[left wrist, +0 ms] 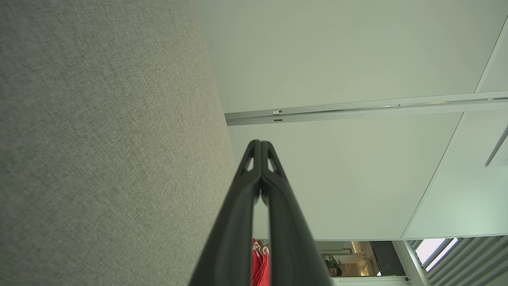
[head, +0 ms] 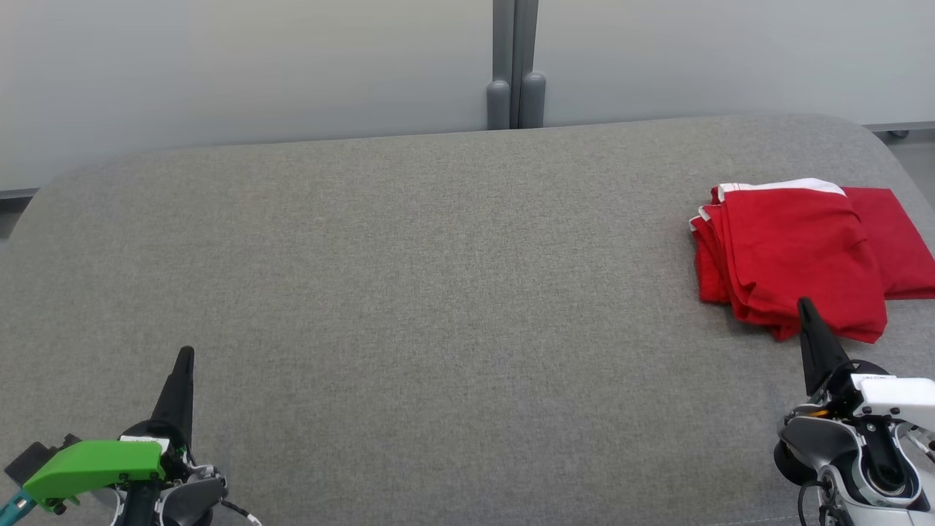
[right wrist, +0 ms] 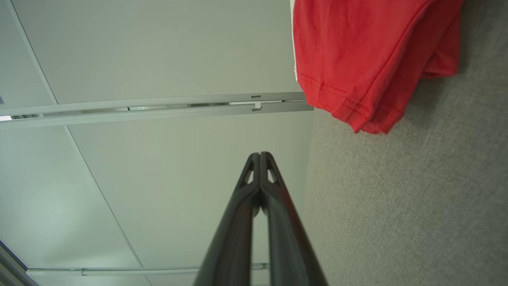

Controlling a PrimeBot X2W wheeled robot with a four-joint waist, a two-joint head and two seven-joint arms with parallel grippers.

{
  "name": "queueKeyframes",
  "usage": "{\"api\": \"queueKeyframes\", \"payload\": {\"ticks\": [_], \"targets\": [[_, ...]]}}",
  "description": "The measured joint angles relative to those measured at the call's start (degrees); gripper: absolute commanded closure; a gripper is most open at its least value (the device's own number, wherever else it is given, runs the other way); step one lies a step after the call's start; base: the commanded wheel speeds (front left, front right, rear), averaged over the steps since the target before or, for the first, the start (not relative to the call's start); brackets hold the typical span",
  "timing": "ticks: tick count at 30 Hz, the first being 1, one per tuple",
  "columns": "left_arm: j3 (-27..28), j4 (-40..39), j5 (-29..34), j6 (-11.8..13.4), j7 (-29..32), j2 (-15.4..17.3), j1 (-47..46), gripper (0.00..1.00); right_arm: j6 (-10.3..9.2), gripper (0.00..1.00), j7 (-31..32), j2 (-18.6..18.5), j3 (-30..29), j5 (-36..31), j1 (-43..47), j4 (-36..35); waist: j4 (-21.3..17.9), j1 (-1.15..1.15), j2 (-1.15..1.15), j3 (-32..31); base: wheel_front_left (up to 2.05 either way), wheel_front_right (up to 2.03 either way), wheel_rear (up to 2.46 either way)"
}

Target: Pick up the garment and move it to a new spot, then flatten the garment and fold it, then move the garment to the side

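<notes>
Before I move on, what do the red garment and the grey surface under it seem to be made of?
The red garment looks like a soft, matte knit, probably cotton jersey: limp layered folds, a double-stitched hem, white trim along one edge. The grey surface looks like woven upholstery cloth, matte and heathered, with a visible weave; its rounded corners may mean padding beneath.

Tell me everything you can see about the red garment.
The garment is red, soft knit-looking cloth with white trim along its far edge and stitched hems. It is folded into a layered stack, with a flat single layer sticking out to the right. It lies at the right end of the grey padded surface, resting on that alone. The right gripper, shut, stands just in front without touching it.
</notes>
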Motion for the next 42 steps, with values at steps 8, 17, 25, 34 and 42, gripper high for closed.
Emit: {"api": "queueKeyframes", "payload": {"ticks": [8, 17, 25, 34, 42], "targets": [[0.0, 0.01, 0.0, -0.01, 0.0, 0.0, 0.0, 1.0, 0.05, 1.0, 0.0, 0.03, -0.01, 0.0, -0.01, 0.02, 0.0, 0.0, 0.0, 0.0, 0.0, 0.0, 0.0], [0.02, 0.01, 0.0, -0.01, 0.0, 0.0, -0.01, 1.0, 0.05, 1.0, 0.0, 0.07, -0.02, 0.0, -0.06, 0.03, 0.0, 0.0, 0.0, 0.0, 0.0, 0.0, 0.0], [0.03, 0.0, 0.0, -0.01, 0.0, 0.0, -0.01, 1.0, 0.07, 1.0, 0.0, 0.13, -0.03, 0.0, -0.07, 0.03, 0.0, 0.0, 0.0, 0.0, 0.0, 0.0, 0.0], [0.05, -0.01, 0.0, -0.01, 0.0, -0.01, -0.01, 1.0, 0.07, 1.0, 0.0, 0.14, -0.05, 0.0, -0.08, 0.02, 0.0, 0.0, 0.0, 0.01, 0.0, 0.0, 0.0], [0.07, -0.02, 0.0, -0.01, 0.01, -0.01, -0.01, 1.0, 0.07, 1.0, 0.0, 0.15, -0.07, 0.0, -0.08, 0.01, 0.0, 0.0, 0.0, 0.02, 0.0, 0.0, 0.0]]}}
